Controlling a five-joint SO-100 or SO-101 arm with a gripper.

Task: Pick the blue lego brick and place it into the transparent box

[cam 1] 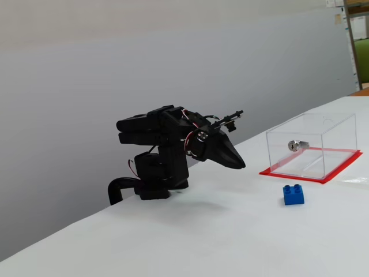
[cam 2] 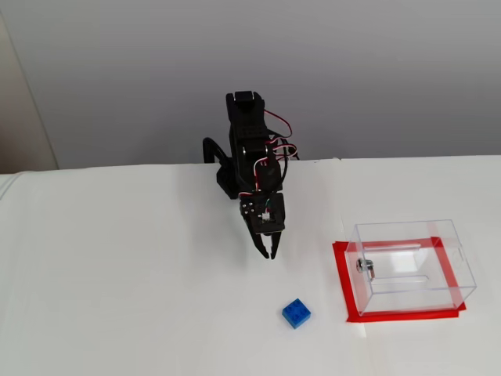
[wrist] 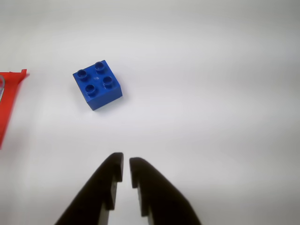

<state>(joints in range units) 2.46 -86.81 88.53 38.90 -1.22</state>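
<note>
Wrist view: hand [wrist: 126, 169] enters from the bottom edge, two black fingers nearly together with only a thin slit between the tips, nothing held. Effectively closed and empty.

Blue lego brick [wrist: 97, 84] sits upper left of centre in the wrist view, on the white desk [wrist: 211, 93], rotated so a corner points toward the camera. Four studs visible on top. It is well clear of the fingertips, no contact.

A red strip at the left edge of the wrist view is the base sheet of the transparent box [wrist: 9, 101]; only that corner shows there.

In a fixed view from the side, the arm is folded low at centre left, hand [cam 1: 239, 164] pointing right and down, above the desk. Brick [cam 1: 293, 195] lies lower right, just in front of the box [cam 1: 311, 147], apart from it. Silver lock [cam 1: 297, 145] sits on the box's near wall.

In a fixed view from above, hand [cam 2: 270, 252] hangs at centre, brick [cam 2: 296, 312] below and slightly right of it, box [cam 2: 411, 266] on its red sheet at right. Brick is outside the box, near its left side, not touching.
</note>
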